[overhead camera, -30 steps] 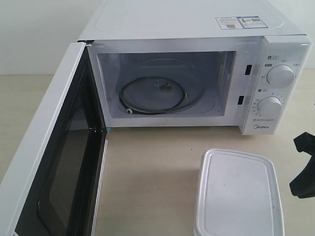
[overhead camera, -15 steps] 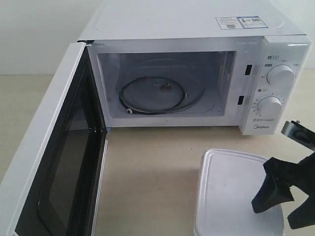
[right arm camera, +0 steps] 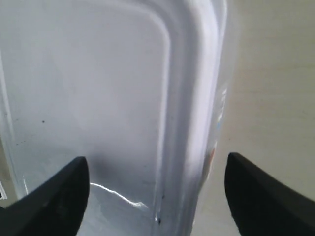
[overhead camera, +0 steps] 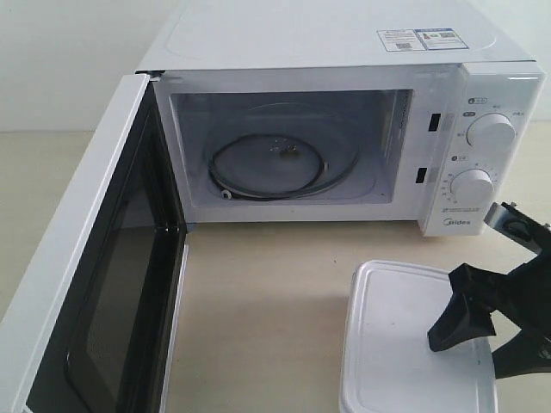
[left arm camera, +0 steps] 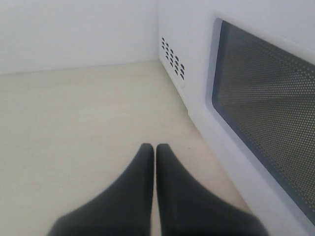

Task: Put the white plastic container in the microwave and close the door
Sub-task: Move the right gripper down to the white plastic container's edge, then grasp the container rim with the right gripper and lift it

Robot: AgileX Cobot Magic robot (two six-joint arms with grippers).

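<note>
Now our right tool (overhead camera: 478, 354) tilts, jaws spread wide, over the white plastic container (overhead camera: 396, 335). Our left tool (left arm camera: 155, 147) sits pinched together beside the door (left arm camera: 266, 98).

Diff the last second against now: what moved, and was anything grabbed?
The right gripper came in from the right edge of the exterior view and ended over the right part of the white plastic container. Its jaws are open, one either side of the container's right rim, and nothing is gripped yet. The container, the microwave and its open door stayed put.
</note>
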